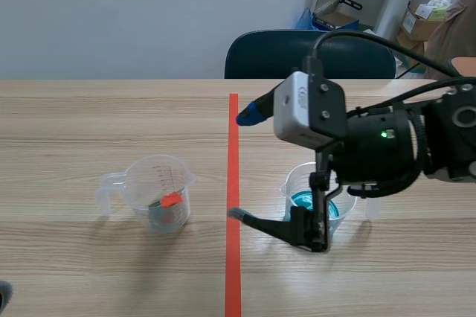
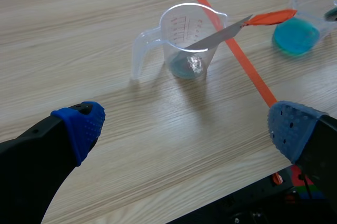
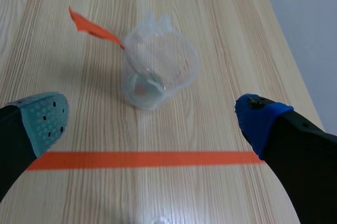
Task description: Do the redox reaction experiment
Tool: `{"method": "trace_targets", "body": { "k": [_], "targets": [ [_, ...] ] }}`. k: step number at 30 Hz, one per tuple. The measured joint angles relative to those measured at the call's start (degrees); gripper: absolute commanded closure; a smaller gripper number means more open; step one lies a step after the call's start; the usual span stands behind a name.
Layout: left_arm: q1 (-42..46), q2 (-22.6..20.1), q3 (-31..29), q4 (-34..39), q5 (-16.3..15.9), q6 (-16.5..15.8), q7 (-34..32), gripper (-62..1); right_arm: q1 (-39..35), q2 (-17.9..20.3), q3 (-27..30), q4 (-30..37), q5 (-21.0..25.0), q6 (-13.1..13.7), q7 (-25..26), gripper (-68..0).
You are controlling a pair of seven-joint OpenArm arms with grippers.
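Facing the clear plastic measuring cup [image 3: 158, 71] across the orange-red tape [image 3: 142, 159], we find the right gripper [image 3: 152, 121] with fingers apart. The orange-tagged metal strip [image 3: 100, 31] leans in that cup, straight ahead. We judge the left gripper [image 2: 187, 126], likewise apart, farther.

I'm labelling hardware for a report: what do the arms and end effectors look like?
Right arm: black, white camera box, green light, black cables. Left end effector: black fingers, blue dotted pads. Right end effector: one grey-green pad, one blue.

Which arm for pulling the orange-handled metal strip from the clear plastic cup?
Probably the right pincer: open, it hangs near the clear plastic cup, orange-handled metal strip ahead; the left pincer sits farther back.
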Motion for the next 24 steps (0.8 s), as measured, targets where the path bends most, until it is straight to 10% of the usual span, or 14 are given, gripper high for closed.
{"method": "trace_targets", "body": {
  "k": [10,24],
  "targets": [
    [-0.04,0.74,0.00,0.83,0.02,-0.20,0.00,-62.3,8.57,-10.56,-9.75,-9.84,-4.13,0.00,1.40,-67.9],
    [-1.33,0.74,0.00,0.83,0.02,-0.24,0.00,-62.3,8.92,-11.52,-9.94,-10.38,-4.83,0.00,4.83,-29.8]
  ]
}}
